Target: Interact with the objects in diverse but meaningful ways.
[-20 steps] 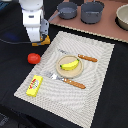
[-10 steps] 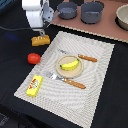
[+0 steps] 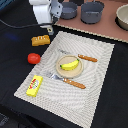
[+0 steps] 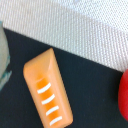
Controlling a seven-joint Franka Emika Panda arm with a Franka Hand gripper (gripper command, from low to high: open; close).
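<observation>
The orange ridged bread block lies free on the dark table by the placemat's far corner; in the wrist view the block fills the middle. My gripper hangs just above it, open and holding nothing, and a finger shows at the wrist view's left edge. The red tomato sits near the block and also appears as a red edge, the tomato. A yellow banana rests on a small plate. The yellow box lies on the mat's near corner.
An orange-handled knife and fork flank the plate on the woven placemat. Two grey pots and a bowl stand on the brown board at the back. A black cable runs at the exterior view's left.
My gripper has risen off the bread block and shifted slightly toward the exterior view's right. The block stays where it lay.
</observation>
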